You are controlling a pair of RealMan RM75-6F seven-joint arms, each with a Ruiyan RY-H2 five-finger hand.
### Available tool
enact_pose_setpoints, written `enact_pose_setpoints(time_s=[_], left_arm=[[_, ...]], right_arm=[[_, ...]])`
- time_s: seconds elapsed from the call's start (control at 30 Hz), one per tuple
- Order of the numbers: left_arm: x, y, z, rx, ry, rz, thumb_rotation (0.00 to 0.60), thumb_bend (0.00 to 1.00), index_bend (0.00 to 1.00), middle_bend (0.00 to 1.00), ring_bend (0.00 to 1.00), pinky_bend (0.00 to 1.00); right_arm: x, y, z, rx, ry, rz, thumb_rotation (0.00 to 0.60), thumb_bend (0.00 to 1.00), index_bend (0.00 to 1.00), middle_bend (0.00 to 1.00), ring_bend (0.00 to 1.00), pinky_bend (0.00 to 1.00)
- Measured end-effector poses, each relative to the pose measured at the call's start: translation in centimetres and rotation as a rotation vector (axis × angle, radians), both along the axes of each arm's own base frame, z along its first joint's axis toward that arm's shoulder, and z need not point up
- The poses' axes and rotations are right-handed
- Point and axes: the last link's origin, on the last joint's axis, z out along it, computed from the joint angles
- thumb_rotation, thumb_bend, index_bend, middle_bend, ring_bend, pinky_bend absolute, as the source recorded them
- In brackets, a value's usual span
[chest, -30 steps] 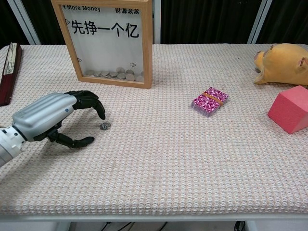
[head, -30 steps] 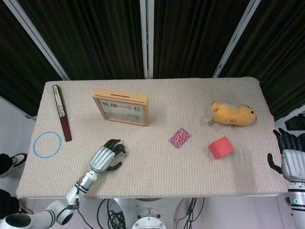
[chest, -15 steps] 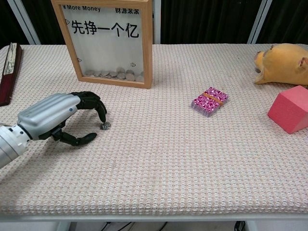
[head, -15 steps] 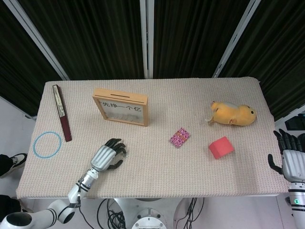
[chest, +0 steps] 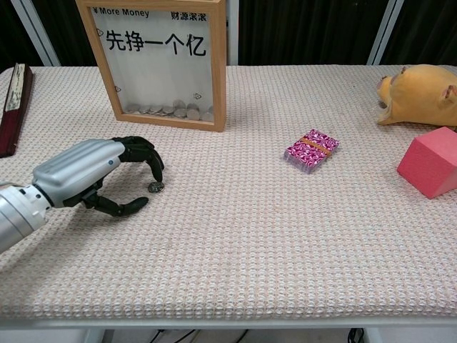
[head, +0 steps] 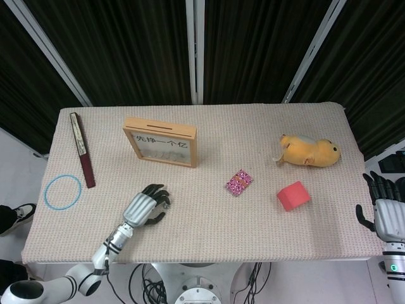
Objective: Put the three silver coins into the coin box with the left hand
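From the head view, the left hand (head: 144, 209) sits on the beige woven surface (head: 253, 145) in front of the wooden-framed coin box (head: 160, 141), closer to it than a second ago; the right hand (head: 386, 212) hangs released off the edge. From the chest view, its black fingers (chest: 153, 156) have curled down onto the small silver coin (chest: 154, 188), touching but not yet grasping it, so the pickup seems underway.

The left hand (chest: 93, 175) lies low, palm down, fingers (chest: 146, 153) curled downward and thumb stretched out beneath. The right hand (head: 385, 206) is held level, apart, fingers spread, holding nothing.
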Motion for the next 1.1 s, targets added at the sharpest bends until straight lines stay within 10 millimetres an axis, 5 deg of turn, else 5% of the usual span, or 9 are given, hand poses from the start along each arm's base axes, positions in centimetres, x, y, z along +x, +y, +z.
enact_pose_setpoints(time_s=[1.1], left_arm=[[-0.22, 0.34, -0.53, -0.024, 0.036, 0.013, 0.6, 0.25, 0.41, 0.26, 0.1, 0.17]], right_arm=[[-0.02, -0.05, -0.02, -0.001, 0.002, 0.001, 0.6, 0.43, 0.0, 0.0, 0.0, 0.0]])
